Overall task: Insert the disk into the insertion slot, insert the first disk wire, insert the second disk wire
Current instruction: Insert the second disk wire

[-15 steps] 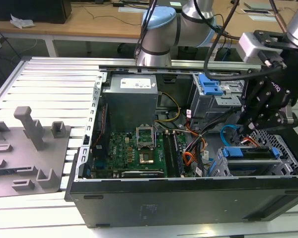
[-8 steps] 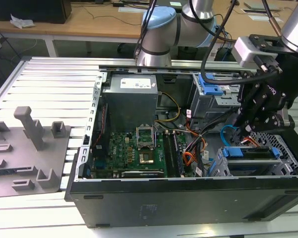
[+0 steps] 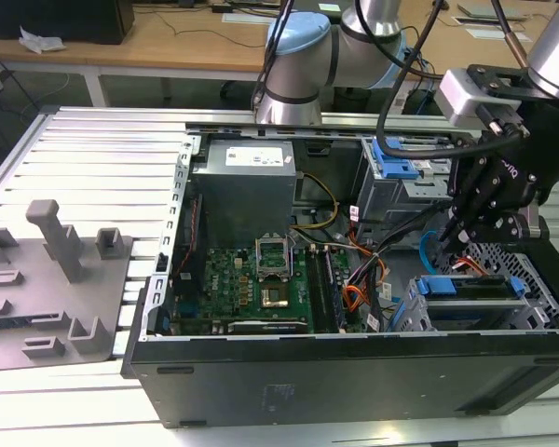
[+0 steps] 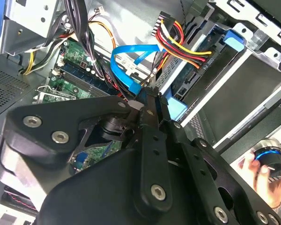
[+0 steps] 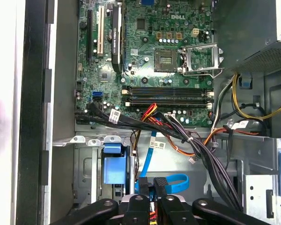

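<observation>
Between pinched gripper (image 4: pixel 150 93) fingers: second disk wire (image 4: pixel 131 58), beside seated disk (image 3: pixel 470 287).

Arm (image 3: pixel 354 42): silver tubes w/ pale blue joint caps, black cables along it. Grey camera box (image 3: pixel 468 93) at the wrist. Pincer (image 3: pixel 458 233) is matte black, chunky linkage bars w/ silver screw heads, narrow black fingers (image 4: pixel 152 101), seen in both wrist views.
</observation>
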Robot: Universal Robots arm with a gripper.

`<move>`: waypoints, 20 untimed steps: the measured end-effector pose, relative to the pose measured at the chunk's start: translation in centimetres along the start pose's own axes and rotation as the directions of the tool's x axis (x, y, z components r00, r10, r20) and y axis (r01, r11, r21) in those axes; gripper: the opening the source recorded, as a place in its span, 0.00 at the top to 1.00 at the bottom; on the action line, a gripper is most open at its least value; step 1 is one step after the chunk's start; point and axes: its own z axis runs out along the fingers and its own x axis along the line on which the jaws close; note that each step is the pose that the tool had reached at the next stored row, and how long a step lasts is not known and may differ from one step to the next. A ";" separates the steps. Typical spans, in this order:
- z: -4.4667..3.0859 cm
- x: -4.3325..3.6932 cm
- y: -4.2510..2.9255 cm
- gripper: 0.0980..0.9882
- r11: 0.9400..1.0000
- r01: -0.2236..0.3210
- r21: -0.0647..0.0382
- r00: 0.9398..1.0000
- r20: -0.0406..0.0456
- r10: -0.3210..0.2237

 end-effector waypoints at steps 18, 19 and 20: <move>0.12 2.10 -0.96 0.93 1.000 0.000 -0.001 1.000 0.000 0.000; 0.13 2.14 -0.96 0.93 1.000 0.000 -0.001 1.000 0.000 0.000; 0.16 2.15 -0.96 0.93 1.000 -0.002 -0.001 1.000 0.000 0.002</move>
